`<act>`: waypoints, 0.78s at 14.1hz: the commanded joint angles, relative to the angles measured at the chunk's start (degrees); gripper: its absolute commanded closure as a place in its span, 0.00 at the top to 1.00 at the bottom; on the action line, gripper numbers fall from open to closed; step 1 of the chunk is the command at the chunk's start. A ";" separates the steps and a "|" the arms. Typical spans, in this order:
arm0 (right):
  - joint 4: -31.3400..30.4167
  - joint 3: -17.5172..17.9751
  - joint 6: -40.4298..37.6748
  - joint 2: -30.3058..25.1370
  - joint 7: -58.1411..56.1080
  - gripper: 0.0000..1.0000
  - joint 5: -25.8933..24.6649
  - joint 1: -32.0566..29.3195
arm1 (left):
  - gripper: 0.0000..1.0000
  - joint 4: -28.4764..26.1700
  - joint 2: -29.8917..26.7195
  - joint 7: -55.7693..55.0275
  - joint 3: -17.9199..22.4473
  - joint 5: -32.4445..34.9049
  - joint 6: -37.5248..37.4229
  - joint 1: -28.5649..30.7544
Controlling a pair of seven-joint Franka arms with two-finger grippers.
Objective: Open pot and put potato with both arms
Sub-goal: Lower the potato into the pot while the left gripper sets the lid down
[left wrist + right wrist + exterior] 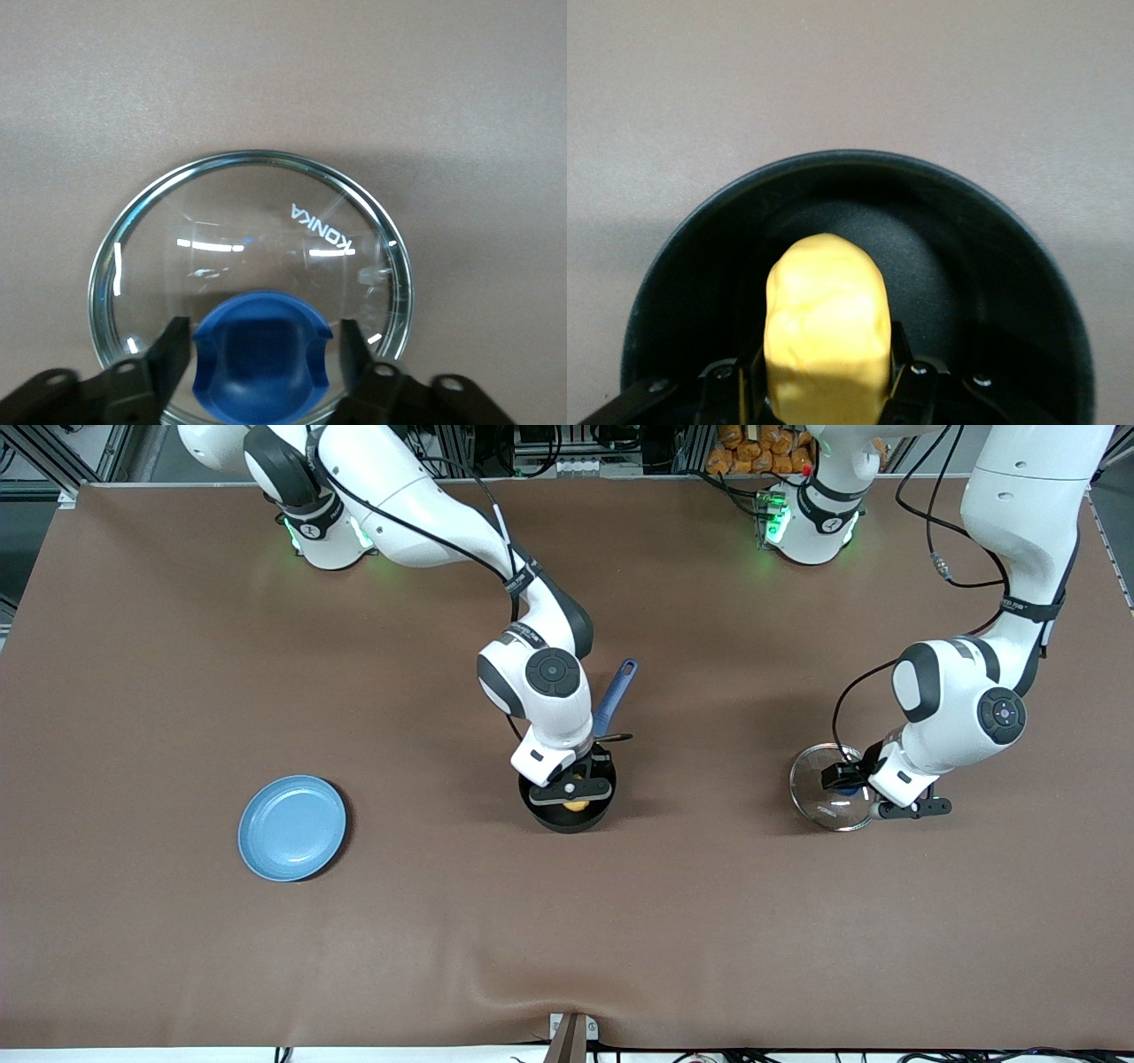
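The black pot stands open mid-table, its blue handle pointing toward the robots' bases. My right gripper reaches down into it, shut on the yellow potato. In the right wrist view the potato sits between the fingers over the pot's dark floor. The glass lid lies on the table toward the left arm's end. My left gripper is over it, open, with its fingers either side of the blue knob and a small gap on each side.
A flat light-blue plate lies toward the right arm's end of the table, a little nearer to the front camera than the pot. Brown table cloth covers the whole surface.
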 commanded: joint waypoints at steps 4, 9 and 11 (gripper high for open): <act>-0.03 -0.06 -1.07 0.09 1.49 0.56 -1.00 0.16 | 1.00 0.31 -6.79 -1.32 -0.44 -2.41 -3.77 1.01; -0.47 -0.15 -0.81 0.53 1.66 0.88 -1.09 0.42 | 1.00 7.16 -12.97 -5.48 -0.35 -1.98 -15.55 0.92; -0.38 -0.15 -1.24 0.18 1.57 0.88 -1.00 0.16 | 1.00 10.41 -14.81 -5.57 -0.18 -1.54 -21.44 0.92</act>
